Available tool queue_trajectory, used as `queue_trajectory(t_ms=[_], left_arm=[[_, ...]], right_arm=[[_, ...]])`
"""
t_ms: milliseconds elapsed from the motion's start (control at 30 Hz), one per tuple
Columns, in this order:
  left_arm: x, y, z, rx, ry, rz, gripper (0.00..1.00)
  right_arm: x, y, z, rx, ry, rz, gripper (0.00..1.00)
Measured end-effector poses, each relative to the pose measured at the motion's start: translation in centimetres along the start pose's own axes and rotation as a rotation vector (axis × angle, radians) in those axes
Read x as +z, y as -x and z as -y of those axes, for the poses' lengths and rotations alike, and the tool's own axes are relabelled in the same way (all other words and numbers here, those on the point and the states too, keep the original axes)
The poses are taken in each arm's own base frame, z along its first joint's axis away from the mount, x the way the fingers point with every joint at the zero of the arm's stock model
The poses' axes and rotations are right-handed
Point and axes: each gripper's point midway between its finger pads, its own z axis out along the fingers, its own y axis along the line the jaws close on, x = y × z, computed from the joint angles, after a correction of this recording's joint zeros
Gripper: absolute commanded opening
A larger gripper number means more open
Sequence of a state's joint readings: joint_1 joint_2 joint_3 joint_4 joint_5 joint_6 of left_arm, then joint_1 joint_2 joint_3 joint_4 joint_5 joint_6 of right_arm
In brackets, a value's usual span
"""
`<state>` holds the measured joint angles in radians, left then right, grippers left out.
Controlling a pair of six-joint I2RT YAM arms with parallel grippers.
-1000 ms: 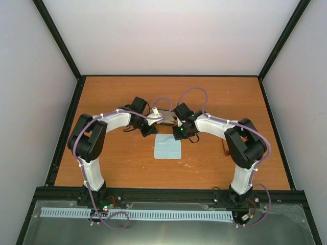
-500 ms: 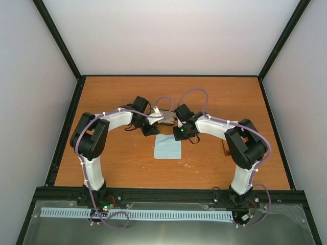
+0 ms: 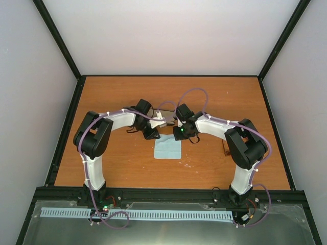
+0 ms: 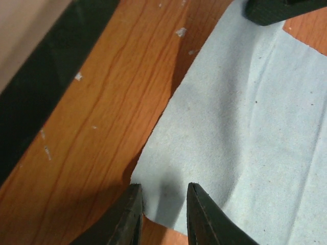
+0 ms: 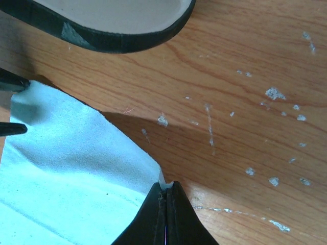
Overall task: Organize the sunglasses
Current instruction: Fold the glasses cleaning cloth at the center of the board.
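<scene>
"Blue cloth (image 3: 168,148) flat on the table (image 3: 112,97), with the case (image 3: 164,119) just past its far edge. How far along does the overhead view put the job?" asks the first.

"Early, by the look of it," says the second. "The sunglasses (image 3: 225,148) seem to be the thin brown shape on the right. They lie just beside the right arm (image 3: 240,148), partly hidden by it and well apart from the case. Nothing is packed yet. Both arms bend inward and meet over the cloth's far edge, the left gripper (image 3: 155,136) at its far left corner and the right gripper (image 3: 180,137) at its far right."

"And the left wrist view?"

"The left gripper's fingers (image 4: 130,217) stand a little apart, angled down at the table, with a corner of the cloth lying between them. That gripper is released and holds nothing."

"The right wrist view?"

"The right gripper's jaws are pressed together with the other corner of the cloth nipped at their tips, so it grasps the cloth. The case lies open just beyond, pale lining up, and no glasses show in the part visible. What is probably left is to deal with the cloth, fetch the sunglasses, lay them in the case and close it."
</scene>
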<state>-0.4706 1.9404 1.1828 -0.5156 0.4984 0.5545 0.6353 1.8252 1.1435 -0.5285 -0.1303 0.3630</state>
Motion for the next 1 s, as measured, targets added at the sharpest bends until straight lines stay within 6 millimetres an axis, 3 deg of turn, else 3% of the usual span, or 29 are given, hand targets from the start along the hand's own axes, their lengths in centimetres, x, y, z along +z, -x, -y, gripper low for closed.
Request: queue_trajectory(t_ms=[133, 267, 367, 767, 1000], left_arm=[[0.3, 0.2, 0.5, 0.024, -0.002, -0.005, 0.24], [0.5, 0.4, 0.4, 0.036, 0.008, -0.005, 0.08], [0.6, 0.4, 0.1, 0.044, 0.018, -0.003, 0.01], [0.5, 0.5, -0.1, 0.05, 0.057, 0.011, 0.01], [-1.1, 1.4, 0.3, 0.055, 0.089, 0.058, 0.01]], right_arm=[[0.0, 0.0, 0.0, 0.0, 0.0, 0.0, 0.03], [0.0, 0.0, 0.0, 0.0, 0.0, 0.0, 0.03], [0.0, 0.0, 0.0, 0.0, -0.002, 0.001, 0.03], [0.0, 0.1, 0.2, 0.0, -0.013, 0.008, 0.03], [-0.8, 0.2, 0.1, -0.004, 0.001, 0.042, 0.03]])
